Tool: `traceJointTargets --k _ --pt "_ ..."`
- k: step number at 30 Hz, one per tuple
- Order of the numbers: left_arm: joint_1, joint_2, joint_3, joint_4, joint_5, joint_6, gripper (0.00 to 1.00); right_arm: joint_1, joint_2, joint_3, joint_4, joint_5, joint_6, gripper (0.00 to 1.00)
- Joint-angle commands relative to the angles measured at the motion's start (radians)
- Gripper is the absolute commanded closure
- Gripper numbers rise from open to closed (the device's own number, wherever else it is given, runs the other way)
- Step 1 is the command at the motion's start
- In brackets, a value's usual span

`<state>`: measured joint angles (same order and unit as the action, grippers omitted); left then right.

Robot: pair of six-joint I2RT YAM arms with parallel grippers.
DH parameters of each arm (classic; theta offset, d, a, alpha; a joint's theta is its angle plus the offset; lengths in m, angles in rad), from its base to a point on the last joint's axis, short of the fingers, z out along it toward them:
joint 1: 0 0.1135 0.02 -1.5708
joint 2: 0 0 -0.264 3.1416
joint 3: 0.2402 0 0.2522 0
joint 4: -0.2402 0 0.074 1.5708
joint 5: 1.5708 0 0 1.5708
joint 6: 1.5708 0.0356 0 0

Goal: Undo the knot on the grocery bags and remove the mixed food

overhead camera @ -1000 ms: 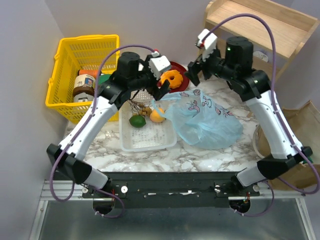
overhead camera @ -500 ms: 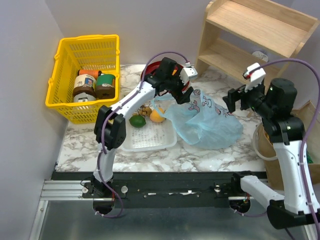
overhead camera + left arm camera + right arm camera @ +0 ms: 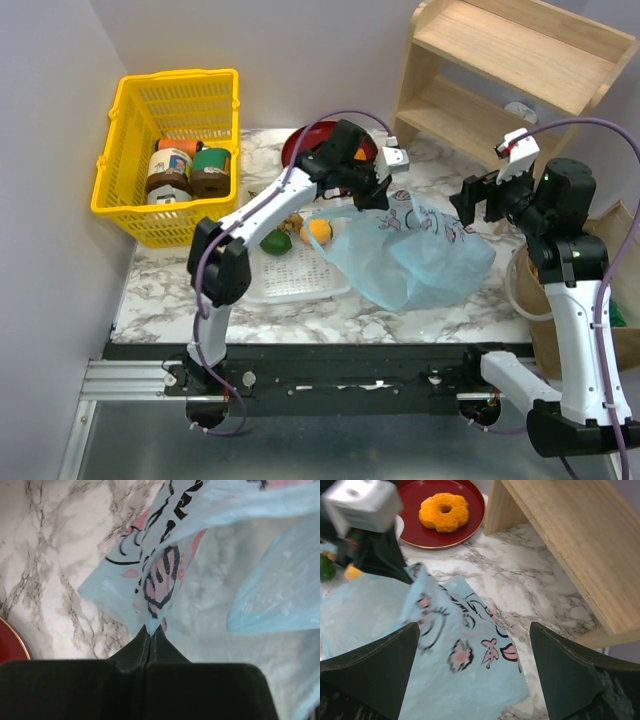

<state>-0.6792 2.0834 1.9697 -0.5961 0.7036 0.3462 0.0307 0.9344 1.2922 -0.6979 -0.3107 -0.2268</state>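
The light-blue plastic grocery bag (image 3: 415,258) lies on the marble table, and its printed upper edge (image 3: 165,575) is pinched in my left gripper (image 3: 150,631), which is shut on it. Seen from above, that gripper (image 3: 378,192) sits at the bag's far left corner. My right gripper (image 3: 474,630) hangs open above the bag's right side (image 3: 465,670), touching nothing. A lime (image 3: 275,241), an orange (image 3: 318,232) and small brown fruits (image 3: 291,219) lie in a white tray (image 3: 290,285). An orange-glazed doughnut (image 3: 444,511) rests on a red plate (image 3: 470,530). The brown paper bag (image 3: 627,240) stands at the far right.
A yellow basket (image 3: 130,185) holding jars (image 3: 172,170) stands at the back left. A wooden shelf (image 3: 520,50) fills the back right corner, its leg (image 3: 496,505) close to the red plate.
My left gripper has shut on the bag's edge and drawn it slightly right. The right arm swung out to the right within the last second.
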Motion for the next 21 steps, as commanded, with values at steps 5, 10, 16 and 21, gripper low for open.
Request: traceJointTargets --k 5,10,16,21 --pt "0.024 -0.633 -0.184 -0.221 0.019 0.096 1.00 -0.006 0.095 0.097 0.008 -0.050 0.027 0.01" --pt "0.090 -0.908 -0.417 -0.472 -0.321 0.296 1.00 -0.005 0.139 0.116 0.014 -0.073 0.043 0.02" --pt "0.090 -1.287 -0.698 -0.634 -0.911 0.402 1.00 -0.006 0.184 0.121 0.012 -0.106 0.066 0.02" --pt "0.029 -1.564 -0.763 -0.884 -1.294 0.306 1.00 -0.006 0.243 0.153 0.012 -0.134 0.079 0.02"
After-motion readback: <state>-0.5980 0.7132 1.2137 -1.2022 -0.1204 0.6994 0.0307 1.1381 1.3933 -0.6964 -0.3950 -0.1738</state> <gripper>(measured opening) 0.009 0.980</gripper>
